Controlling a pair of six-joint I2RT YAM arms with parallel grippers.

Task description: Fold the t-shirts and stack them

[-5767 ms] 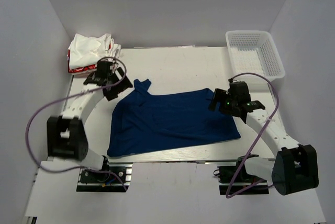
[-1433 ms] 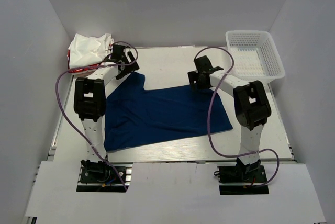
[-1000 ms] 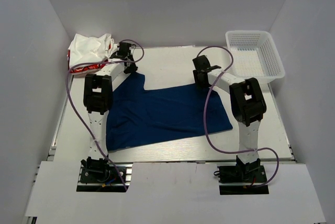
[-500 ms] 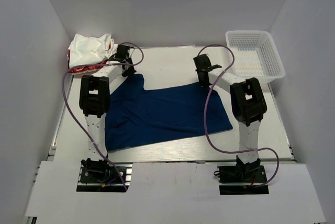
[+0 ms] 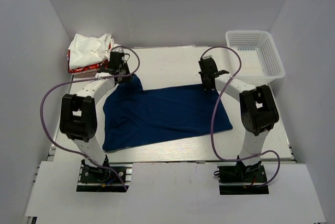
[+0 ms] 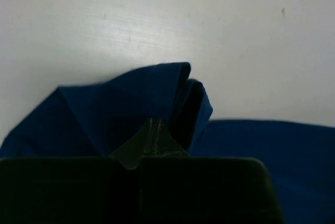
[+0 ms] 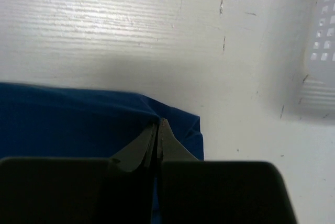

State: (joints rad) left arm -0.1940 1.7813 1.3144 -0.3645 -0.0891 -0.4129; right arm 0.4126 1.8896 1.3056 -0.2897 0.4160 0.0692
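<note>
The navy blue t-shirt (image 5: 162, 113) lies spread across the middle of the table. My left gripper (image 5: 121, 70) is shut on its far left corner, where the cloth (image 6: 146, 103) bunches up over the fingertips (image 6: 153, 130). My right gripper (image 5: 208, 81) is shut on the far right corner of the same shirt (image 7: 78, 122), its two tips pressed together with cloth (image 7: 180, 130) pinched between them. Crumpled white t-shirts with red parts (image 5: 89, 51) sit in a heap at the far left corner.
A white plastic mesh basket (image 5: 255, 55) stands at the far right corner, and its wall (image 7: 322, 51) shows to the right of my right gripper. Purple cables loop from both arms. The grey walls close in on three sides.
Both grippers have closed on the far corners of the navy shirt. Both arms have shifted slightly, the left elbow swinging out to the left.
</note>
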